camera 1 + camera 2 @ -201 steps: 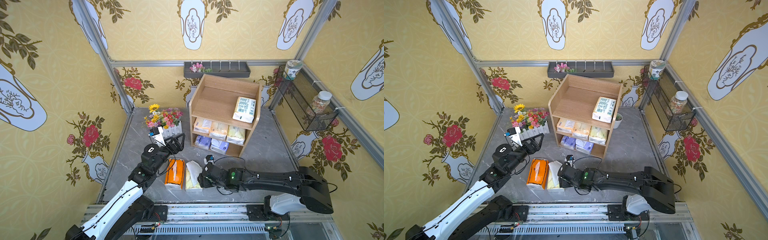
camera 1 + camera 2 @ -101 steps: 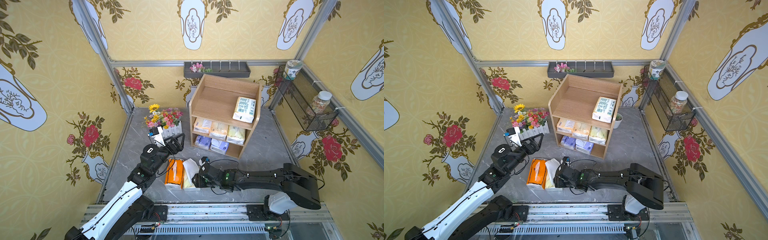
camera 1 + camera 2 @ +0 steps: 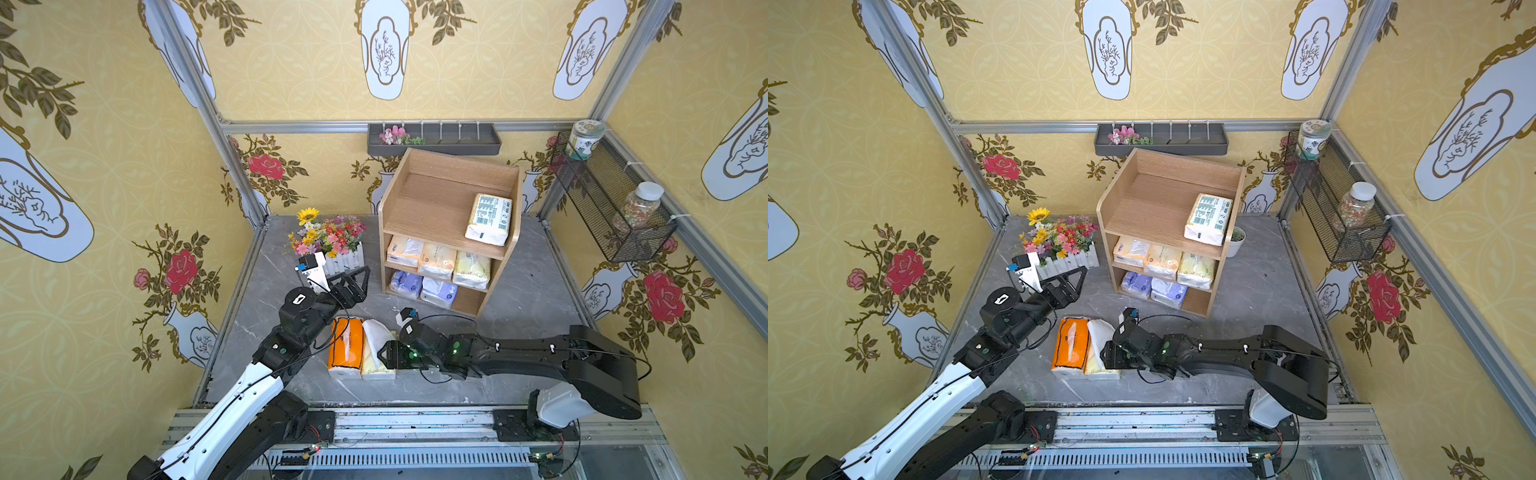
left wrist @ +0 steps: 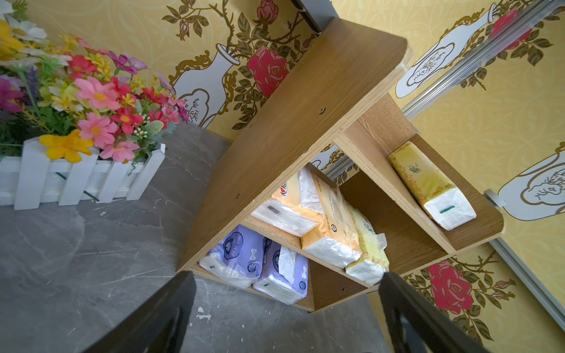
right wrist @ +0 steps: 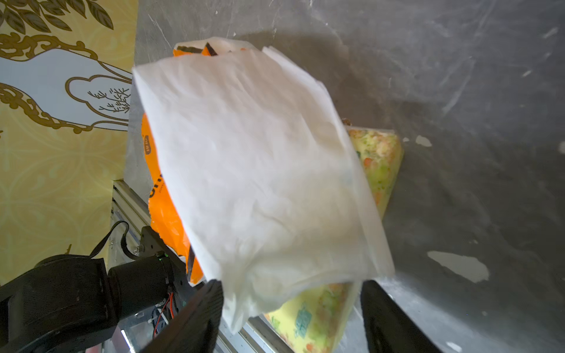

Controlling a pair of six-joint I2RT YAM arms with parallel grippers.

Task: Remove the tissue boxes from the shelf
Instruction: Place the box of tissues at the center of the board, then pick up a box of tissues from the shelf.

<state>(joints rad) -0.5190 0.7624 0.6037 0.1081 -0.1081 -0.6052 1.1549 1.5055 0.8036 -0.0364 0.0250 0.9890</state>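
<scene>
The light-wood shelf (image 3: 432, 199) stands at the back right of the grey table. A white, green-printed tissue box (image 3: 489, 219) lies on its top tier. The middle tier holds three cream ones (image 3: 437, 260) and the bottom tier two lavender ones (image 4: 241, 256). An orange pack (image 3: 346, 347) and a pale yellow pack (image 3: 376, 361), with white tissue sticking out, lie side by side on the table near the front. My right gripper (image 5: 290, 284) is open and straddles the yellow pack's end. In front of the shelf's lower tiers, my left gripper (image 4: 286, 275) stands open and empty.
A white-fenced flower planter (image 3: 332, 245) sits left of the shelf, close to my left gripper (image 3: 353, 282). A dark grey wall tray (image 3: 434, 139) hangs behind the shelf. A black wire basket (image 3: 602, 208) with jars hangs on the right wall. A small potted plant (image 3: 1236, 239) stands behind the shelf.
My right gripper carried the pale yellow pack leftward against the orange pack, and its jaws have spread apart. The left arm has not moved.
</scene>
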